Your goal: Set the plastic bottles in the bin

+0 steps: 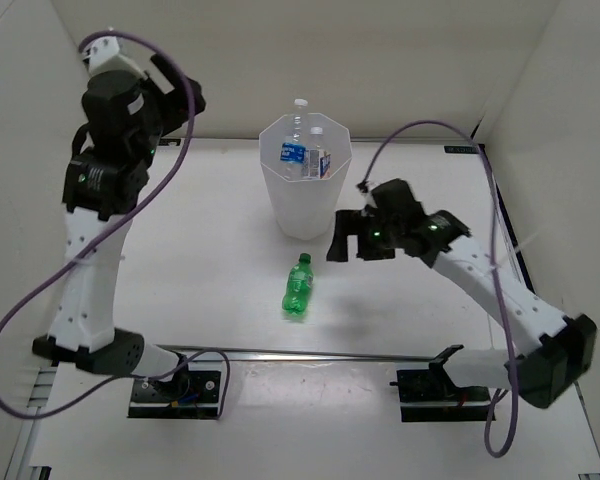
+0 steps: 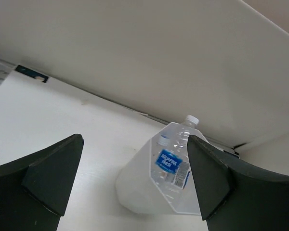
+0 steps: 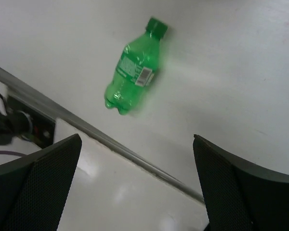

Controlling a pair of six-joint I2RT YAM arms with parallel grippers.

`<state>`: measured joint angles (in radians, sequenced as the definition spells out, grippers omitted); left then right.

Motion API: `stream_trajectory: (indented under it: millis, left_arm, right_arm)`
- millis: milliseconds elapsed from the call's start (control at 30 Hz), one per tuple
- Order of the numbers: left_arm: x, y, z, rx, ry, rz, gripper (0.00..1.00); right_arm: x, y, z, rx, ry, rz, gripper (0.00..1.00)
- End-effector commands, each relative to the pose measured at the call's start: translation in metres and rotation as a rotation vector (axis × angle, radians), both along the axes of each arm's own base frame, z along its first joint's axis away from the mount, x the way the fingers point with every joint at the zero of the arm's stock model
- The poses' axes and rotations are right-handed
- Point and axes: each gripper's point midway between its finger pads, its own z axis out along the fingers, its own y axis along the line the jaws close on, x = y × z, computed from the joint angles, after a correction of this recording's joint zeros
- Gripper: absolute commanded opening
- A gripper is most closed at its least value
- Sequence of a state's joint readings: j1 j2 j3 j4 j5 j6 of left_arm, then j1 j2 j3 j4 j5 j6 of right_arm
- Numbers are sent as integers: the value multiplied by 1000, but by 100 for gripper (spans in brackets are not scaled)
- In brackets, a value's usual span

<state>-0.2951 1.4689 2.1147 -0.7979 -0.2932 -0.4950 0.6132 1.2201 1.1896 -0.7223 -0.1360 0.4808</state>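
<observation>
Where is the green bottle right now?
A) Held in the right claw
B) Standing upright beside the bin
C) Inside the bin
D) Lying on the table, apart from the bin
D: the green bottle lies on its side on the table, clear of the bin, and the right claw is open with nothing in it.

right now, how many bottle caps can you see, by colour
white caps: 2, on clear bottles in the bin
green caps: 1, on the green bottle lying on the table
total: 3
</observation>
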Motion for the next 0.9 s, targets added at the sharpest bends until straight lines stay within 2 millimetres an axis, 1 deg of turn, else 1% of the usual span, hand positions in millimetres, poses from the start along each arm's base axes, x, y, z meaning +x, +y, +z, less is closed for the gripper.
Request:
stream_trajectory:
  millis: [0,33,67,100,133,167,200,233,267,300,333,367,400,433,467,533,567,600,667,700,733,767,800,867]
  left_arm:
    - [-16,35,-41,40,135,153,100]
    - [-23,42,-50,52,170,167,100]
    - [-23,42,-57,60,195,167,100]
    - [-24,46,-60,64,207,176,100]
    - [-25,51,-63,66,219,188,100]
    - [-29,52,-59,66,219,188,100]
    - [-27,51,-58,65,216,188,100]
    - [-25,54,-60,68,228,197,100]
    - [-27,55,-50,69,204,195,100]
    - [-28,55,-53,73,217,195,100]
    - [-28,55,-53,73,217,195,100]
    - [-27,55,-62,91,240,193,100]
    - [-24,55,-66,93,244,193,100]
    - [-25,53,-70,93,251,184,100]
    - [-25,53,-70,84,250,186,100]
    - [-27,53,-72,75,253,188,100]
    - [-26,53,-79,80,269,188,100]
    - [-26,53,-88,89,295,188,100]
    - [-25,53,-95,104,314,185,100]
    - [-28,54,-98,119,321,182,100]
    - [-28,56,-98,121,320,191,100]
    - [-31,57,-98,131,320,188,100]
    - [-31,58,-97,134,319,197,100]
    - [-33,60,-99,159,324,190,100]
  right_arm:
    - [11,16,-28,-195,5,41,100]
    - [10,19,-29,-246,0,54,100]
    - [10,38,-26,-268,-31,88,100]
    - [10,44,-25,-287,-53,95,100]
    - [11,44,-26,-324,-71,77,100]
    - [4,51,-33,-358,-56,89,100]
    - [3,56,-29,-348,-41,47,100]
    - [2,58,-30,-360,-34,26,100]
    - [2,53,-37,-405,-24,-10,100]
    - [-2,57,-36,-388,-11,-32,100]
    - [-5,57,-42,-359,7,-59,100]
    - [-7,60,-45,-329,9,-65,100]
    - [-4,72,-45,-273,-19,-69,100]
    - [-11,73,-55,-263,4,-77,100]
    - [-17,77,-55,-256,9,-72,100]
    - [-24,85,-67,-269,46,-70,100]
    - [-30,91,-73,-260,67,-86,100]
    - [-33,99,-74,-238,80,-89,100]
    - [-37,103,-88,-249,82,-117,100]
    - [-33,105,-92,-233,71,-136,100]
    - [-34,107,-99,-240,81,-173,100]
    - [-28,104,-103,-255,64,-214,100]
    - [-28,105,-114,-282,68,-227,100]
    - [-24,103,-125,-301,72,-284,100]
